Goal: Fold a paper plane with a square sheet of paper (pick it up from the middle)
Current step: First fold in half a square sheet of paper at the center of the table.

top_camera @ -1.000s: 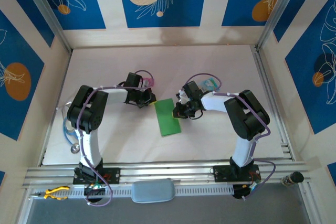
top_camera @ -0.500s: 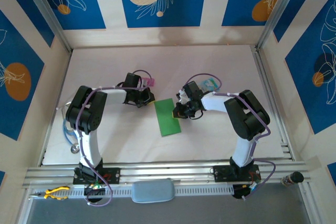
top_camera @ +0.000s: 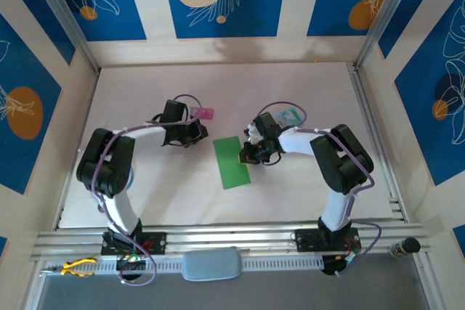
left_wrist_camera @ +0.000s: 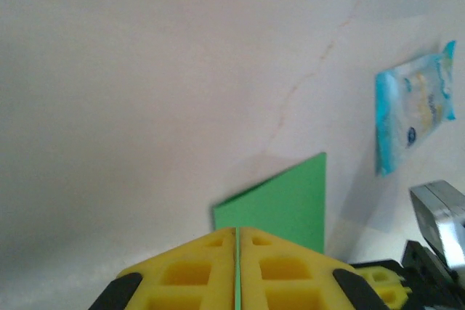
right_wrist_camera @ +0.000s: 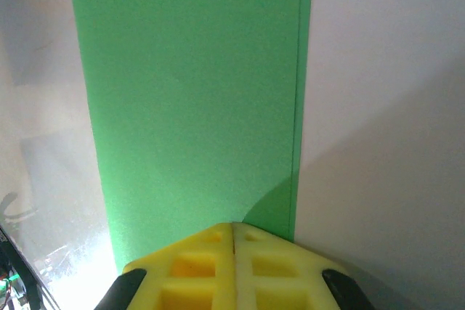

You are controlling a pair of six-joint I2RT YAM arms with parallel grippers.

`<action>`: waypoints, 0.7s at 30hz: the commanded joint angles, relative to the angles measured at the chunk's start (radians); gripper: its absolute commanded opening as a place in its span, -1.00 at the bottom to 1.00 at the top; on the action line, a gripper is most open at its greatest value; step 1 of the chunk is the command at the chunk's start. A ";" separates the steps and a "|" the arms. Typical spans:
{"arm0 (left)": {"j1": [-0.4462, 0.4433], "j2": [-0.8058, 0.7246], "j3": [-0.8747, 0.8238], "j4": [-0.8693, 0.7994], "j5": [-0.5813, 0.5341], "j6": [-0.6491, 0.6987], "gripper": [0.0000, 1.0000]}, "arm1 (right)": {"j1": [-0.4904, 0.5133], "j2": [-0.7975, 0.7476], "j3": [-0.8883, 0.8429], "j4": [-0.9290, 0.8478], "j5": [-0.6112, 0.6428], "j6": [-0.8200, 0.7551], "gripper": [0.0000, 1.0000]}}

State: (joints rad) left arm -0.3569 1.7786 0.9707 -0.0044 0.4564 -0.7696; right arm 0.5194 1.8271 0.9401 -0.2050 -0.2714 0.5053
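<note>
One square sheet of paper (top_camera: 231, 162), bright green and creased into a long strip, lies flat on the middle of the table (top_camera: 305, 194), between the two arms. Two grippers flank it. The right gripper (top_camera: 246, 155), fingers pressed together, sits at the strip's right edge. The left gripper (top_camera: 197, 131), fingers together but for a hairline slit, is by the strip's far left corner; whether it touches the paper I cannot tell. One pink block (top_camera: 204, 113) lies just beyond the left gripper, and one pale blue packet (top_camera: 290, 116) lies to the far right of the sheet. Bare tabletop stretches wide on the near side and toward the far wall.
</note>
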 commanded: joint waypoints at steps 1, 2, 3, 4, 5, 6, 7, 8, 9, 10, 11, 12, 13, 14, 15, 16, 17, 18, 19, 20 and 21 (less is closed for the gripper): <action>-0.056 -0.054 -0.043 -0.008 0.058 -0.008 -0.79 | -0.009 0.063 -0.063 -0.178 0.130 -0.015 -1.00; -0.077 -0.064 -0.056 -0.006 0.071 -0.014 -0.79 | -0.008 0.063 -0.064 -0.178 0.130 -0.014 -1.00; -0.102 -0.074 -0.071 0.004 0.083 -0.021 -0.79 | -0.009 0.063 -0.065 -0.178 0.132 -0.014 -1.00; -0.121 -0.082 -0.084 0.008 0.092 -0.027 -0.78 | -0.009 0.061 -0.065 -0.178 0.135 -0.014 -1.00; -0.142 -0.091 -0.095 0.012 0.106 -0.031 -0.78 | -0.009 0.061 -0.067 -0.177 0.137 -0.013 -1.00; -0.163 -0.098 -0.106 0.016 0.114 -0.035 -0.78 | -0.009 0.060 -0.067 -0.174 0.139 -0.010 -1.00; -0.179 -0.102 -0.116 0.019 0.119 -0.038 -0.78 | -0.009 0.060 -0.067 -0.174 0.139 -0.011 -1.00; -0.198 -0.109 -0.130 0.028 0.124 -0.043 -0.77 | -0.010 0.061 -0.066 -0.175 0.141 -0.013 -1.00; -0.216 -0.112 -0.139 0.029 0.126 -0.042 -0.77 | -0.009 0.060 -0.066 -0.177 0.142 -0.012 -1.00; -0.229 -0.113 -0.146 0.030 0.128 -0.039 -0.77 | -0.009 0.061 -0.065 -0.176 0.143 -0.010 -1.00; -0.242 -0.112 -0.158 0.036 0.128 -0.042 -0.76 | -0.009 0.059 -0.067 -0.175 0.143 -0.010 -1.00; -0.255 -0.110 -0.170 0.050 0.130 -0.047 -0.75 | -0.007 0.057 -0.069 -0.174 0.144 -0.010 -1.00; -0.264 -0.105 -0.179 0.065 0.135 -0.050 -0.75 | -0.007 0.056 -0.071 -0.173 0.144 -0.009 -1.00; -0.275 -0.098 -0.188 0.079 0.145 -0.049 -0.74 | -0.007 0.055 -0.073 -0.171 0.145 -0.008 -1.00; -0.287 -0.090 -0.193 0.079 0.155 -0.040 -0.74 | -0.006 0.055 -0.073 -0.171 0.146 -0.008 -1.00; -0.293 -0.083 -0.195 0.067 0.157 -0.028 -0.74 | -0.007 0.057 -0.072 -0.172 0.146 -0.007 -1.00; -0.299 -0.077 -0.200 0.050 0.154 -0.012 -0.74 | -0.007 0.057 -0.072 -0.172 0.146 -0.008 -1.00; -0.305 -0.072 -0.209 0.043 0.153 0.000 -0.73 | -0.007 0.058 -0.071 -0.172 0.146 -0.008 -1.00; -0.307 -0.066 -0.220 0.043 0.157 0.005 -0.73 | -0.005 0.058 -0.073 -0.172 0.146 -0.007 -1.00; -0.310 -0.062 -0.235 0.049 0.167 0.006 -0.72 | -0.004 0.058 -0.073 -0.172 0.146 -0.007 -1.00; -0.313 -0.059 -0.251 0.055 0.176 0.010 -0.73 | -0.005 0.060 -0.073 -0.172 0.148 -0.006 -1.00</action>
State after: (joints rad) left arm -0.6571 1.6970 0.7574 0.0456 0.5900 -0.7929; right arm 0.5194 1.8271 0.9390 -0.2024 -0.2707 0.5056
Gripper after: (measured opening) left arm 0.136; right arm 0.044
